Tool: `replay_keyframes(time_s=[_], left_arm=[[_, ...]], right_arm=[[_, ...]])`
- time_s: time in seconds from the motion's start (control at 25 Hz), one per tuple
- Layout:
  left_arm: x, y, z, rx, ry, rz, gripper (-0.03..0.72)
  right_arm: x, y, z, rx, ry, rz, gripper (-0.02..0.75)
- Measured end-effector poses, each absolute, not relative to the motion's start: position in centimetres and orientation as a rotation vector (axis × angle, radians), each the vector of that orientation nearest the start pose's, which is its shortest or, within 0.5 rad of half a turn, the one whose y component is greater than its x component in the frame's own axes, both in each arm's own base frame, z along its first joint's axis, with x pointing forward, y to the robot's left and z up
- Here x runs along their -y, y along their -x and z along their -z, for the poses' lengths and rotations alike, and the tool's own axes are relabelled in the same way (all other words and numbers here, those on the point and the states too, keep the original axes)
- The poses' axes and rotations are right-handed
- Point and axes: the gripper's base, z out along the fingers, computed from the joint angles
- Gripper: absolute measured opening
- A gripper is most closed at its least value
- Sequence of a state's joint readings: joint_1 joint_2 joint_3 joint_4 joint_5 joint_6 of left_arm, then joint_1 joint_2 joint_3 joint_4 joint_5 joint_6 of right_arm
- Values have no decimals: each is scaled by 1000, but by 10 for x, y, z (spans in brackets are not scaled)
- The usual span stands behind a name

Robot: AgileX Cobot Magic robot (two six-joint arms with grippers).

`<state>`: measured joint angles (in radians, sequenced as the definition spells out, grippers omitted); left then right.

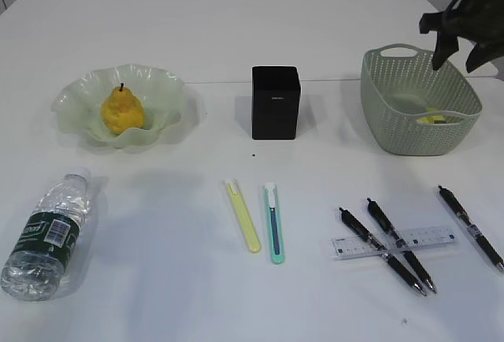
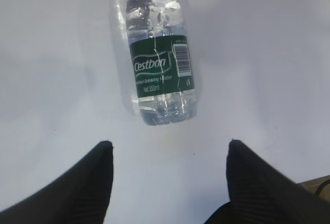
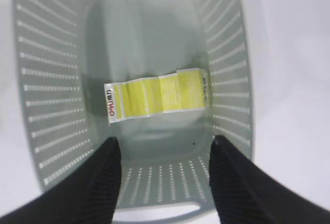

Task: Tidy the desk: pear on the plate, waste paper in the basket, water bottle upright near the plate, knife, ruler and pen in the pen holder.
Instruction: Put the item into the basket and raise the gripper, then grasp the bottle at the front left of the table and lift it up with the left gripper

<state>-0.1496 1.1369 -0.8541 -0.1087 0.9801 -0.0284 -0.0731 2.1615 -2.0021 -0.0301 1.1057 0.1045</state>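
Observation:
The yellow-orange pear (image 1: pixel 122 111) sits on the ruffled pale green plate (image 1: pixel 75 99). At the front left the water bottle (image 1: pixel 47 236) lies on its side. In the left wrist view my left gripper (image 2: pixel 168 144) hangs open just short of the base of the bottle (image 2: pixel 161 53), holding nothing. My right gripper (image 1: pixel 455 57) hovers open over the basket (image 1: pixel 417 121). A yellow waste paper (image 3: pixel 157 98) lies on the basket floor, beyond the right gripper (image 3: pixel 165 140). A yellow knife (image 1: pixel 243 216), a teal knife (image 1: pixel 273 222), the ruler (image 1: pixel 429 236) and three pens (image 1: pixel 382 251) lie on the desk. The black pen holder (image 1: pixel 276 102) stands mid-desk.
The basket's perforated walls (image 3: pixel 46 95) surround the space below the right fingers. Two pens cross over the ruler, and the third pen (image 1: pixel 471 228) lies near the right edge. A seam runs across the white desk (image 1: pixel 213 35) behind the plate.

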Motion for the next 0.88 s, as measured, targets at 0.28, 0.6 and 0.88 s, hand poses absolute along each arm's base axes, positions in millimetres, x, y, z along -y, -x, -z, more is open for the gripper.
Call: replay_keyframes(time_s=[0.28, 0.6, 0.88], left_arm=[[38, -200, -286, -2724, -105, 191, 482], [36, -201, -286, -2719, -121, 154, 482], [36, -201, -286, -2716, -128, 141, 479]], right_arm=[[25, -440, -323, -2697, -181, -63, 410], [-8, -388, -370, -2654, -40, -71, 410], [-27, -321, -339, -2818, 67, -51, 410]])
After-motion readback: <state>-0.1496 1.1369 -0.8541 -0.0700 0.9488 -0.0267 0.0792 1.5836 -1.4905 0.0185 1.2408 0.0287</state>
